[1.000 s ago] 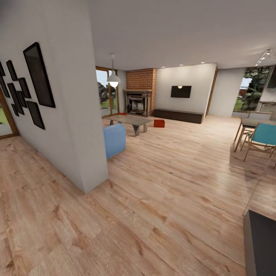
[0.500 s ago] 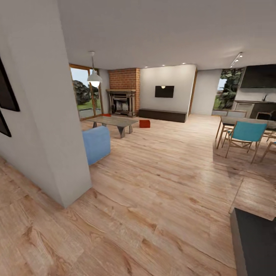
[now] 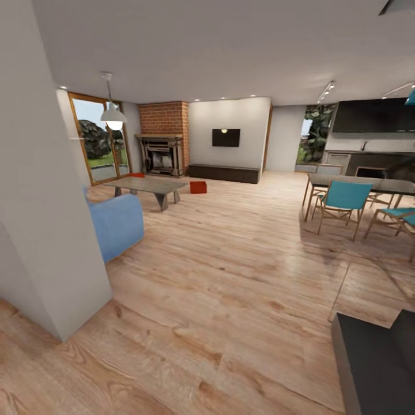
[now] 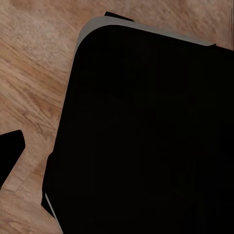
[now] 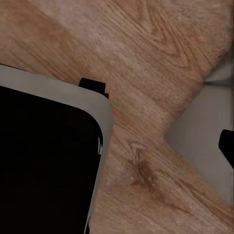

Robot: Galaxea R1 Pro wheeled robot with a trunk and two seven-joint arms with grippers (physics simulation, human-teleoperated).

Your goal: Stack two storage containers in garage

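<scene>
The robot stands on the light wood-plank floor [image 3: 230, 276] at the near end of the living room. Neither claw can be made out — the left wrist view gives a large black body with a pale rim [image 4: 146, 136] over planks, the right wrist view a like black panel [image 5: 44, 161] over planks beside a pale wall base [image 5: 204, 141]; whether either claw is open or closed cannot be told, and nothing is seen held.

Left to right in the head view:
- A white wall corner [image 3: 46, 202] stands close at the left and blocks the near left side.
- A blue armchair [image 3: 115, 225] sits just beyond it.
- Glazed doors [image 3: 95, 141] and a pendant lamp [image 3: 113, 115] lie further back.
- A low coffee table [image 3: 147, 187] stands ahead of the chair.
- One storage container [image 3: 136, 174] shows as a red sliver behind the table, near the brick fireplace [image 3: 164, 147].
- The second storage container [image 3: 198, 187] rests on the planks just right of the table, well apart from the robot, with open floor between.
- Behind it run the long dark cabinet [image 3: 225, 173] and wall TV [image 3: 226, 137].
- At the right stand a dining table [image 3: 369, 184] and teal chairs [image 3: 343, 202].
- A dark object [image 3: 374, 363] fills the lower right corner.
</scene>
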